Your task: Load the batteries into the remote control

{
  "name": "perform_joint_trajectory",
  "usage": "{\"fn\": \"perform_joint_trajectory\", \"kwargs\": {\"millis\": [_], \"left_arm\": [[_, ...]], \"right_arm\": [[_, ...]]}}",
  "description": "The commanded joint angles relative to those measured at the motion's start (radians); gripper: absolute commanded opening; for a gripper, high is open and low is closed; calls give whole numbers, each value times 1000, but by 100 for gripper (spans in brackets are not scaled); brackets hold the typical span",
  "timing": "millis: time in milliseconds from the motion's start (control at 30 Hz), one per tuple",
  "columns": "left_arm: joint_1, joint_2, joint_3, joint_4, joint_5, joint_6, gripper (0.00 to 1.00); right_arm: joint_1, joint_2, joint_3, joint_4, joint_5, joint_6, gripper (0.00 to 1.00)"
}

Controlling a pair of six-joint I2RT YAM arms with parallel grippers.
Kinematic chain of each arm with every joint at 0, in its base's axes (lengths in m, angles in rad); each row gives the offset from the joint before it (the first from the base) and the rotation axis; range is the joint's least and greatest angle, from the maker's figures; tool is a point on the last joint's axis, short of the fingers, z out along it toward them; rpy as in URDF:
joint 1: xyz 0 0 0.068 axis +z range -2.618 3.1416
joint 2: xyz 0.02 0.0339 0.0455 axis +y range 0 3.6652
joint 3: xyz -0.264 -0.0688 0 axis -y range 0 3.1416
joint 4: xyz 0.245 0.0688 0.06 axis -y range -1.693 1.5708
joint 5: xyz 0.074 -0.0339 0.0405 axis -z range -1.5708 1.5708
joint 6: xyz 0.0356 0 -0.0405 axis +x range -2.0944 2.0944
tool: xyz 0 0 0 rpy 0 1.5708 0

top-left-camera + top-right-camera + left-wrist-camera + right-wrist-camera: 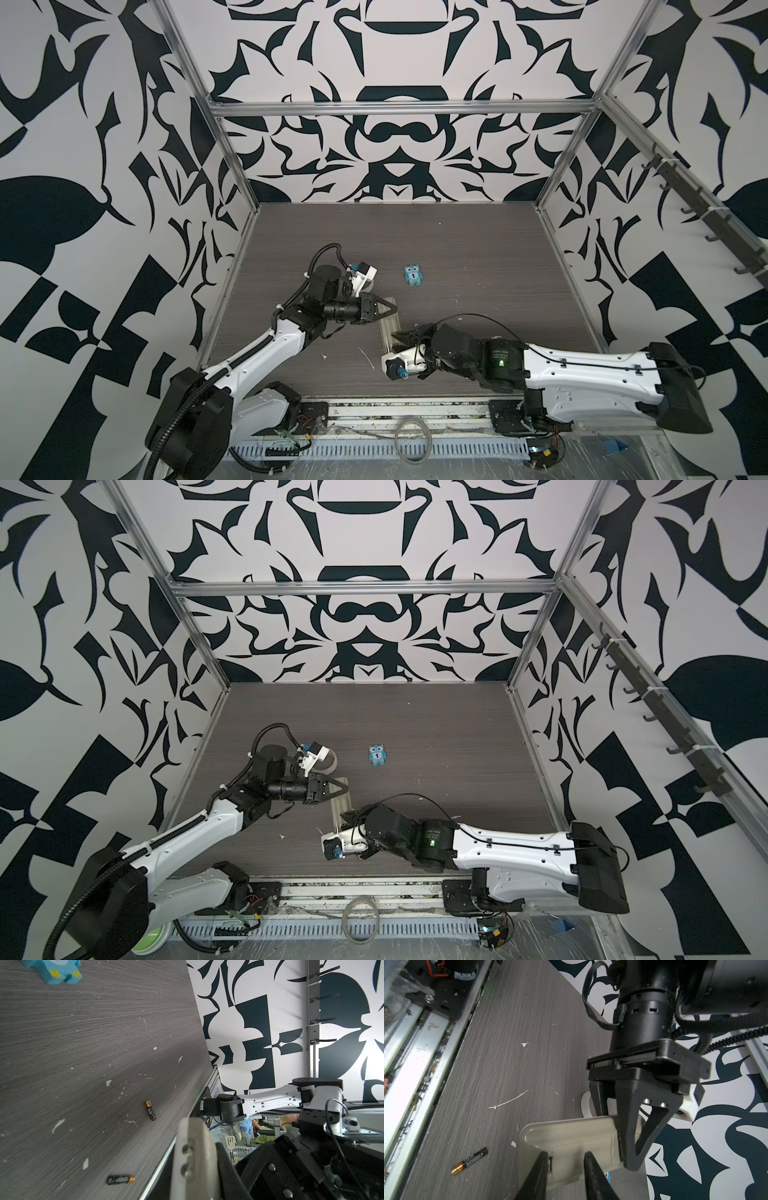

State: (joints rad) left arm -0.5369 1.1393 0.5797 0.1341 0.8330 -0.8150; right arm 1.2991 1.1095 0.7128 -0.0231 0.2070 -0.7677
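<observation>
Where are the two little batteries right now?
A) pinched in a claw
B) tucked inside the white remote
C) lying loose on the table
C: in the left wrist view both batteries lie bare on the grey table, apart from each other.

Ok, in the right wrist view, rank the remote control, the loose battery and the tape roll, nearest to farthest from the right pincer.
1. remote control: at the right pincer's tips, its back panel between them.
2. battery: lying on the table beside the remote's near end.
3. tape roll: past the remote's far end, partly hidden.
</observation>
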Motion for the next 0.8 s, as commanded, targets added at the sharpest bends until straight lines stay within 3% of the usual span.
{"fn": "perform_joint_trajectory", "kwargs": {"millis": [0,767], "left_arm": [[-21,-1,16,-45,94,-7,0],[-21,-5,18,-67,82,7,0]], "right_arm": [[-12,-26,4,111,116,-16,33],[0,-53,-10,136,150,-28,30]]}}
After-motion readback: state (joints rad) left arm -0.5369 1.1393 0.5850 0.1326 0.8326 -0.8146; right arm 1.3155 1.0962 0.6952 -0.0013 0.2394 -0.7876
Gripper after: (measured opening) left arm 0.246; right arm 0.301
